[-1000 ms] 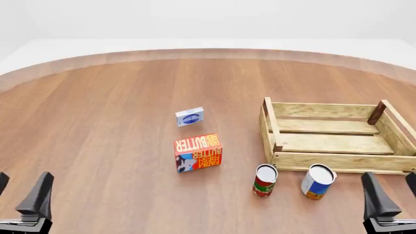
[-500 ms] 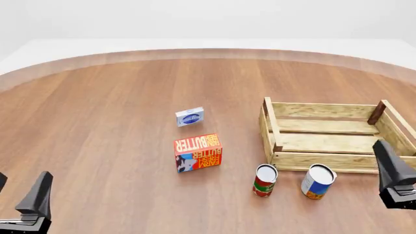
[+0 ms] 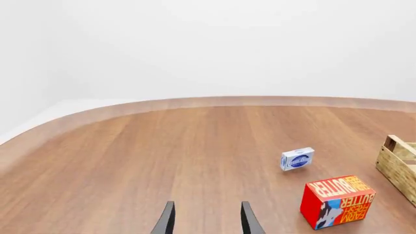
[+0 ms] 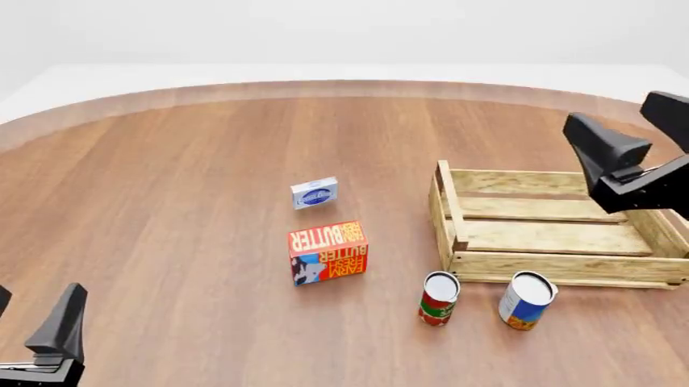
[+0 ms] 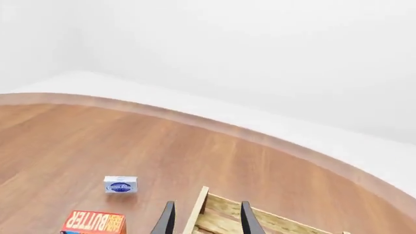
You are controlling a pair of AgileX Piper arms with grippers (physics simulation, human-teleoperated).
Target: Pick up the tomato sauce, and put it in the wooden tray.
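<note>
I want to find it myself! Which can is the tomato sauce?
Find the big wooden tray on the right of the table. Two cans stand just in front of its near side. The tomato sauce is the smaller one, red and green, further left than the blue, white and orange can.

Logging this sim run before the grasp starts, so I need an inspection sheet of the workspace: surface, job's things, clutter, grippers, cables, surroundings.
Surface: brown wooden table with a curved far edge.
Job's things: tomato sauce upright by the near side of the wooden tray, outside it; nothing seen in the tray.
Clutter: blue-white-orange can upright beside the sauce; butter box; small blue-white box beyond it.
Grippers: left gripper open, low at the near left, holding nothing; right gripper open, raised above the tray's right part, holding nothing.
Cables: nothing seen.
Surroundings: plain white backdrop.
</note>
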